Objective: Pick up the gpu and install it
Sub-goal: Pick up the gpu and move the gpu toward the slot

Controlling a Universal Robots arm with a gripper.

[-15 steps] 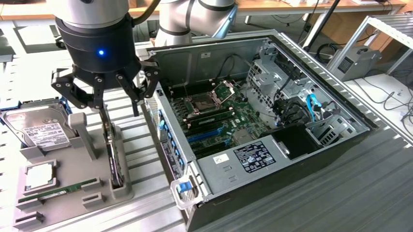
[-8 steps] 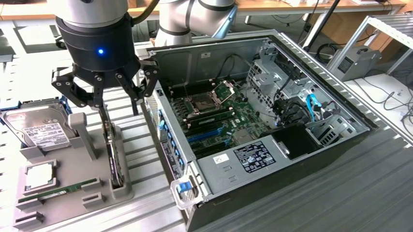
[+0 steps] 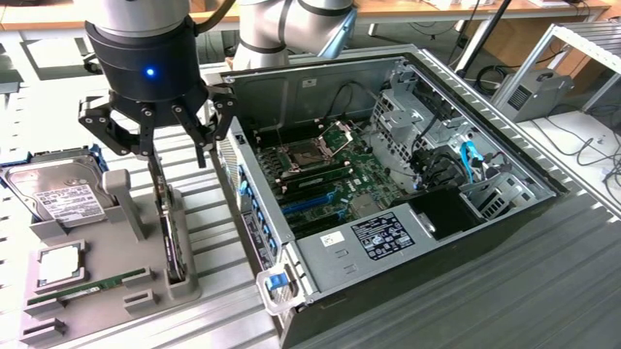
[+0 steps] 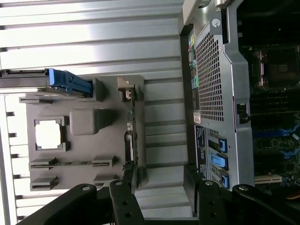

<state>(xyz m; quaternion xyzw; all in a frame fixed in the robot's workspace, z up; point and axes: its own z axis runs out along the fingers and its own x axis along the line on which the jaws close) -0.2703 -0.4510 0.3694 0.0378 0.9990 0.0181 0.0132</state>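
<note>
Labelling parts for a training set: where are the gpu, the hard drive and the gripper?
gpu [image 3: 174,243], exterior view, on the top edge of the upright card.
hard drive [image 3: 60,196], exterior view, on its white label.
gripper [image 3: 177,160], exterior view, midway between its open fingertips.

Exterior view: a raised camera looks obliquely down on the tabletop [image 3: 543,291] from some way off, taking in the grey parts holder [image 3: 112,251] and the open computer case [image 3: 388,182]. Wrist view: mounted behind the claw [image 4: 159,176], the camera faces straight down, closer in. Both views share the holder and the case's perforated rear panel [image 4: 211,70].
</note>
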